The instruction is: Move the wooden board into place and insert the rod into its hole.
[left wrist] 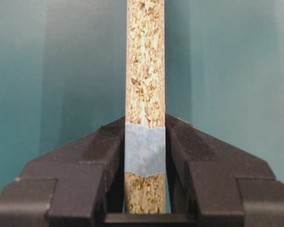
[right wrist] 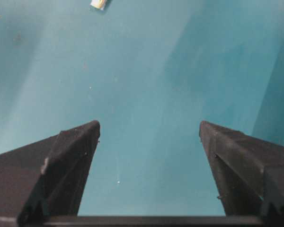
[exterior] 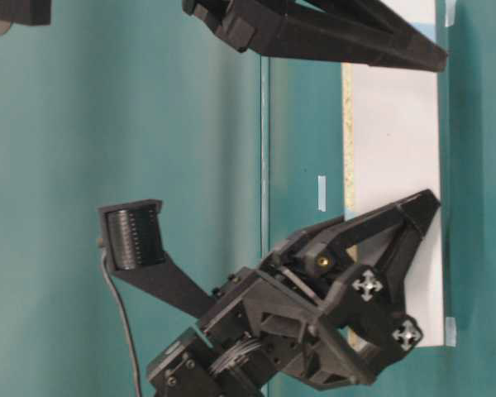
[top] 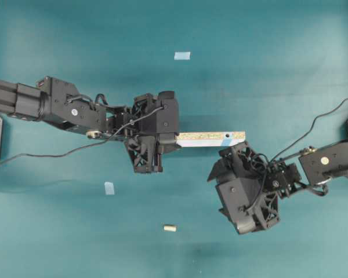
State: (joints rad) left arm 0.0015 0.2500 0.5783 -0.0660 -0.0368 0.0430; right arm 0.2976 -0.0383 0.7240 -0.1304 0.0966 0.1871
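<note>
Over teal table (top: 75, 231), left gripper (left wrist: 145, 142) clamps wooden board (top: 211, 138).

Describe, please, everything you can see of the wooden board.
The wooden board is a long, narrow plank. Its speckled beige particleboard edge faces up in the overhead view, and its broad face looks smooth and whitish. A strip of pale blue tape crosses the edge. The left gripper clamps one end between its fingers and carries the board on edge. The far end reaches toward the open right gripper, apart from it. A small hole is visible near the far end.
</note>
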